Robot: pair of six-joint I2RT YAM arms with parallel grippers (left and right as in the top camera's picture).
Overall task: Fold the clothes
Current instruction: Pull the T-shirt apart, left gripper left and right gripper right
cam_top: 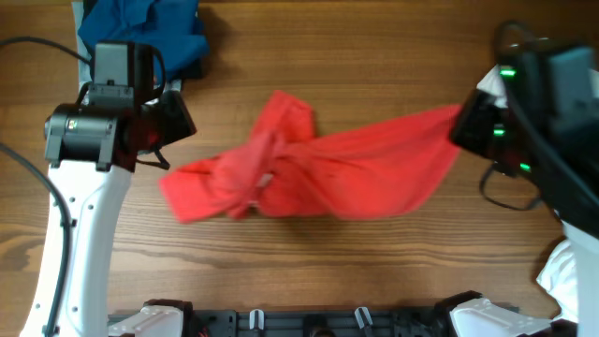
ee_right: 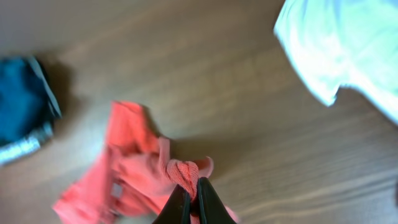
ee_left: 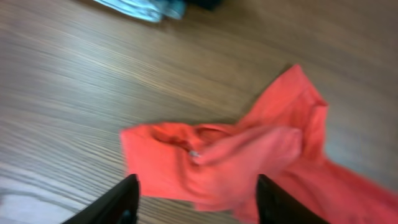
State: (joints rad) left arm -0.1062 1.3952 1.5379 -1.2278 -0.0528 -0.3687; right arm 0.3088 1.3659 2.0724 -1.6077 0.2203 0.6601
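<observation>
The red T-shirt [cam_top: 309,168] lies crumpled and twisted across the middle of the wooden table; no lettering shows. My right gripper [ee_right: 192,198] is shut on a bunched edge of the red T-shirt [ee_right: 143,171] and holds its right end up off the table, near the right of the overhead view [cam_top: 460,126]. My left gripper [ee_left: 196,205] is open and empty, hovering above the shirt's left part [ee_left: 217,162], at the left of the overhead view [cam_top: 178,122]. A white shirt [ee_right: 342,46] lies beyond the right gripper.
A blue garment [cam_top: 145,28] is piled at the back left, also seen in the right wrist view [ee_right: 22,99]. White cloth [cam_top: 566,271] lies at the front right edge. Bare wood table [cam_top: 374,65] surrounds the red shirt.
</observation>
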